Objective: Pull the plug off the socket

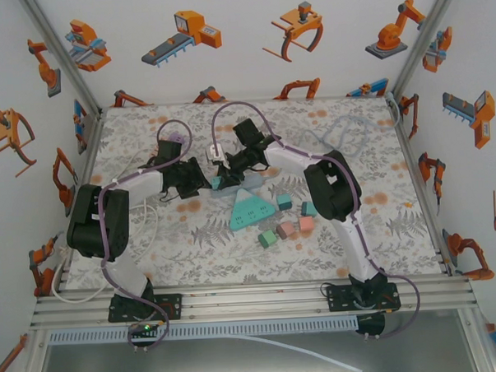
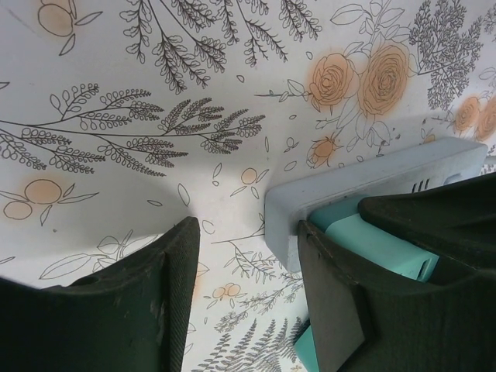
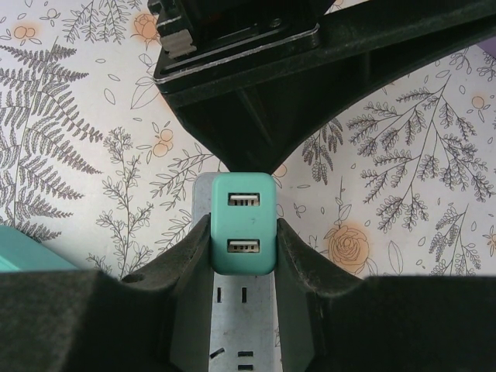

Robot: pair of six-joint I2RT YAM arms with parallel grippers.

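Note:
The plug (image 3: 243, 225) is a teal block with two USB ports, seated on the end of the socket (image 3: 242, 318), a grey power strip lying on the flowered cloth. My right gripper (image 3: 243, 226) is shut on the plug, one pad on each of its sides. My left gripper (image 2: 246, 232) stands open at the same end of the strip. Its right finger (image 2: 349, 294) lies against the grey strip (image 2: 341, 194), the teal plug (image 2: 380, 244) is just behind it, and bare cloth shows between its fingers. Both grippers meet mid-table: left gripper (image 1: 200, 176), right gripper (image 1: 229, 164).
A teal triangular power strip (image 1: 249, 206) lies just in front of the grippers. Several small coloured blocks (image 1: 287, 228) sit to its right. A white cable (image 1: 151, 219) loops by the left arm, and a grey cable (image 1: 345, 136) curls at the back right.

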